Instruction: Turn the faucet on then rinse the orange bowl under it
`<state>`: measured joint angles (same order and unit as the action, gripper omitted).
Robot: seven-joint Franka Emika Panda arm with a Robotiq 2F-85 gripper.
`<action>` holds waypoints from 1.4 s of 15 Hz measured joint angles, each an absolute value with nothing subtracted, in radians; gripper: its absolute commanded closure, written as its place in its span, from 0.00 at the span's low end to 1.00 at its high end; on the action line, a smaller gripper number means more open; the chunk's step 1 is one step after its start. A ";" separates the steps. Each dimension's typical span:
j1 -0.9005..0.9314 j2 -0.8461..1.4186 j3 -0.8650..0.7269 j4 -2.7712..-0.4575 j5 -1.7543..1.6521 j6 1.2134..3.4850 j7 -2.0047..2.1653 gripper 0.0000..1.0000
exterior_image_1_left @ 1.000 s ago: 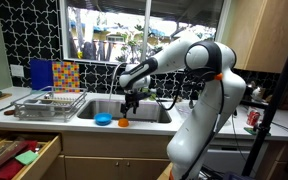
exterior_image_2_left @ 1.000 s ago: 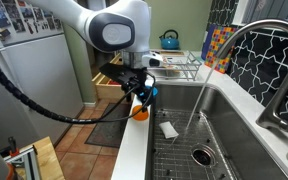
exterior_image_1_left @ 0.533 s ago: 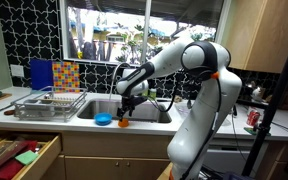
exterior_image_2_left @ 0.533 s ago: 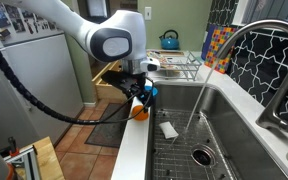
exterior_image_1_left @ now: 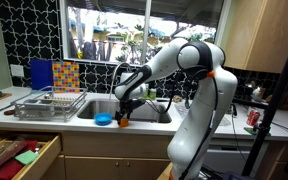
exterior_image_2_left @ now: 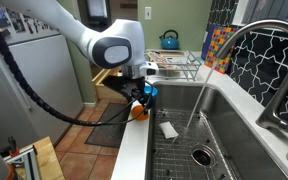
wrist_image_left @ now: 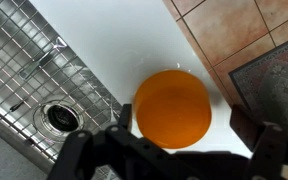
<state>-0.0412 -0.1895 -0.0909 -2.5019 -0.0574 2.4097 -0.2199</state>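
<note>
Directly over the orange bowl (wrist_image_left: 172, 108), the open gripper (exterior_image_1_left: 124, 112) points down.

The arched faucet (exterior_image_2_left: 234, 45) runs water; the small orange bowl (wrist_image_left: 172, 108) sits upside down on the sink rim (wrist_image_left: 104, 40).

Home kitchen, steel sink (exterior_image_2_left: 240, 122) with gooseneck faucet (exterior_image_2_left: 246, 42), dish rack (exterior_image_1_left: 50, 104), kettle (exterior_image_2_left: 169, 40), wooden cabinets (exterior_image_1_left: 252, 32), patterned tile backsplash (exterior_image_1_left: 14, 36)

White table (wrist_image_left: 104, 40), front ledge by the sink (exterior_image_2_left: 224, 110): orange bowl (wrist_image_left: 172, 108) sits upside down. Blue bowl (exterior_image_1_left: 104, 120) just beside it. Wire rack (exterior_image_1_left: 49, 105) farther along.
</note>
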 measured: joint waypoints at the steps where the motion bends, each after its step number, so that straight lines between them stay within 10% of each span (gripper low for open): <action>1: -0.042 -0.186 -0.091 -2.502 -0.058 2.414 -0.220 0.02; 13: -0.054 -0.179 -0.091 -2.500 -0.071 2.416 -0.217 0.51; 18: -0.082 -0.188 -0.095 -2.481 -0.128 2.416 -0.209 0.51; 19: -0.090 -0.190 -0.097 -2.466 -0.142 2.416 -0.204 0.26; 21: -0.105 -0.192 -0.101 -2.432 -0.165 2.416 -0.197 0.26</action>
